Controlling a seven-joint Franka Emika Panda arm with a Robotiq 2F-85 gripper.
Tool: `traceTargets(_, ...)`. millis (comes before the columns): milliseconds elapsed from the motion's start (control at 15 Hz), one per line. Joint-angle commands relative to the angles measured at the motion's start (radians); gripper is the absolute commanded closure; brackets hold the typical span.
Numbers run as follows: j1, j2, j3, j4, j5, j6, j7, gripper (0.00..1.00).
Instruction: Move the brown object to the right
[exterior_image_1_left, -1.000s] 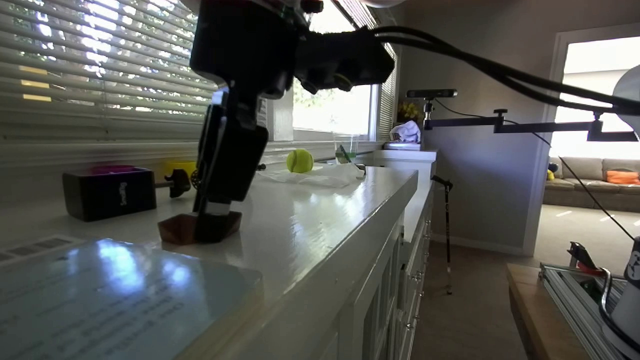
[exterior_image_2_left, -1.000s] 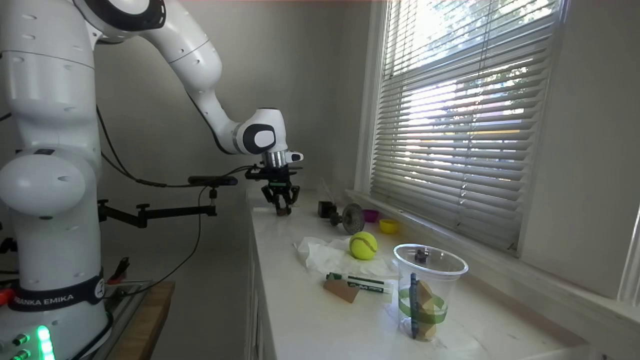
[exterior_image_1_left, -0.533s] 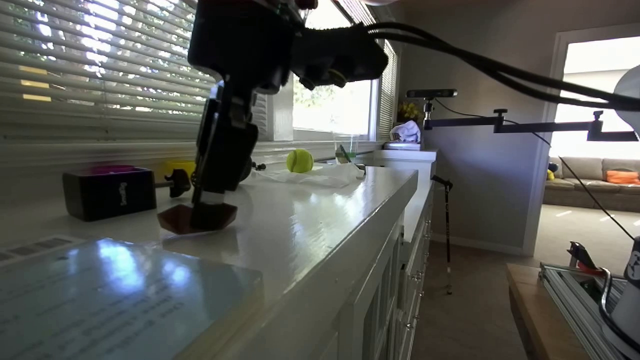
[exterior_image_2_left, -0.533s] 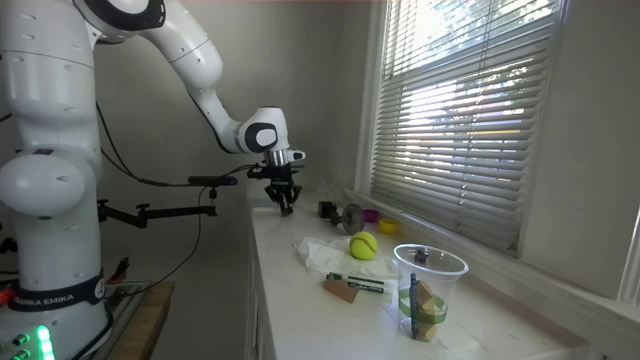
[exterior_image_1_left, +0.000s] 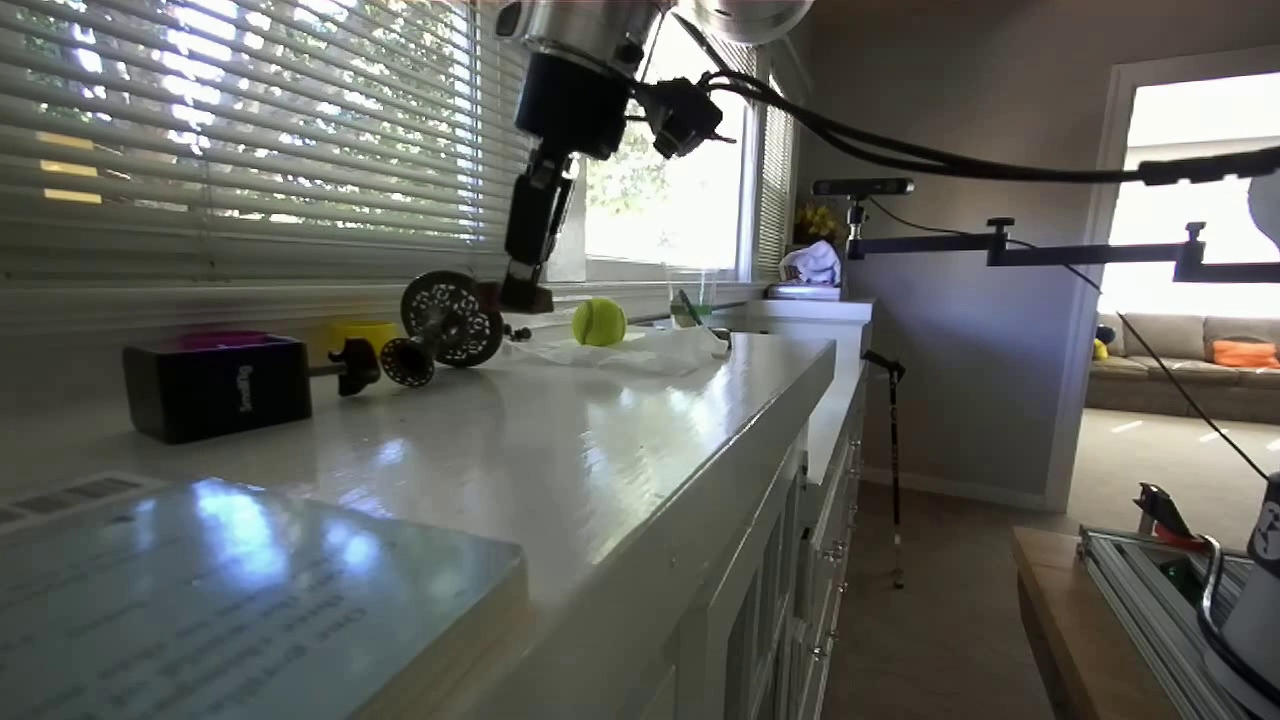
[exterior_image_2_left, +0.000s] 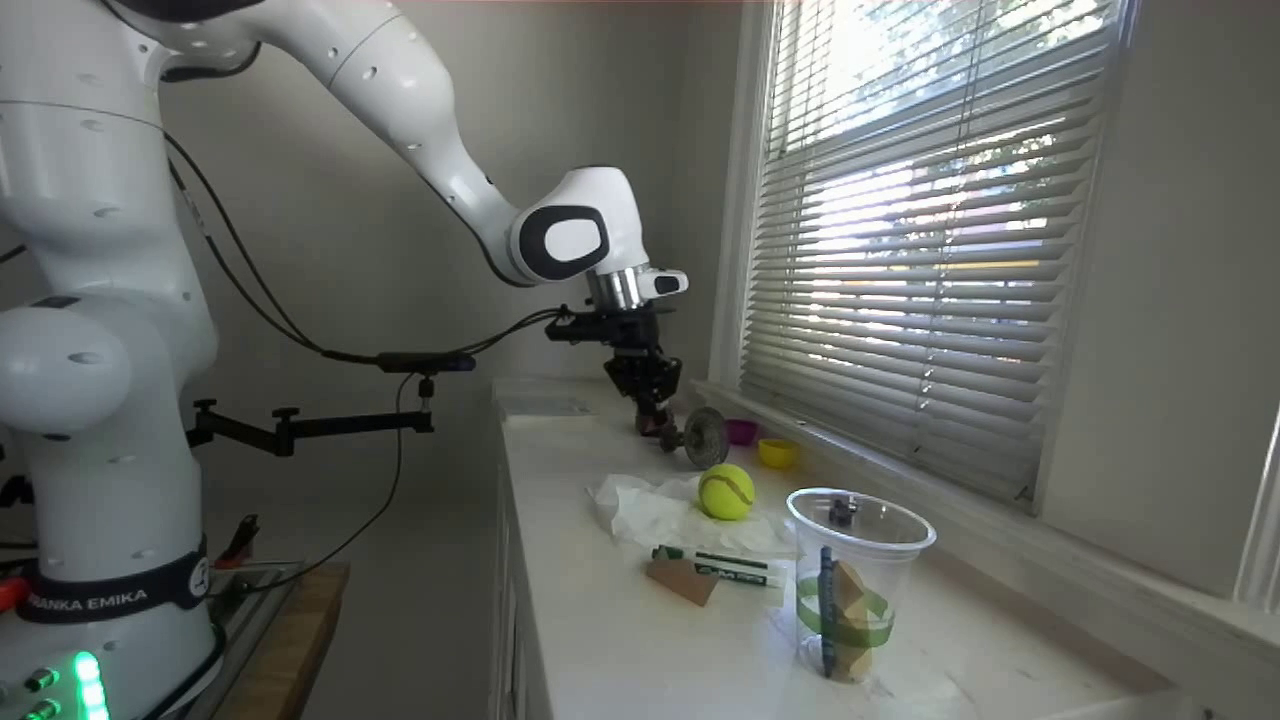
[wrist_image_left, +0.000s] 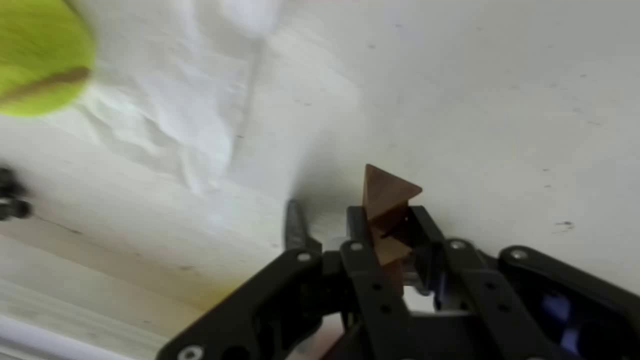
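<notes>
In an exterior view, we look low along the counter, over a near book; in an exterior view, oppositely, past a cup. All (wrist view close, downward) share the tennis ball.

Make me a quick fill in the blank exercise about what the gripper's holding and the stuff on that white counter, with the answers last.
The gripper holds an object coloured ____.
The ball by the crumpled white sheet is a ____ ball.
Near the purple cup sits a small cup coloured ____.
In an exterior view, the band seen in the clear cup is ____.

Missing words: brown; tennis; yellow; green.
</notes>
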Motion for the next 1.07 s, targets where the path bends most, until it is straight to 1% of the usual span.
traceTargets(0, -0.069, -0.105, -0.061, 0.003, 0.012, -0.101, 0.064, 0.94)
traceTargets(133, -0.116, -0.119, -0.097, 0.020, -0.004, -0.125, 0.103, 0.94)
traceTargets(333, -0.191, -0.095, -0.139, 0.040, -0.037, -0.096, 0.175, 0.94)
traceTargets(533, -0.259, -0.070, -0.179, 0.065, -0.041, -0.087, 0.243, 0.94)
traceTargets(800, -0.323, -0.061, -0.198, 0.095, -0.053, -0.083, 0.395, 0.94)
traceTargets(1000, -0.373, -0.058, -0.204, 0.133, -0.090, -0.087, 0.525, 0.94)
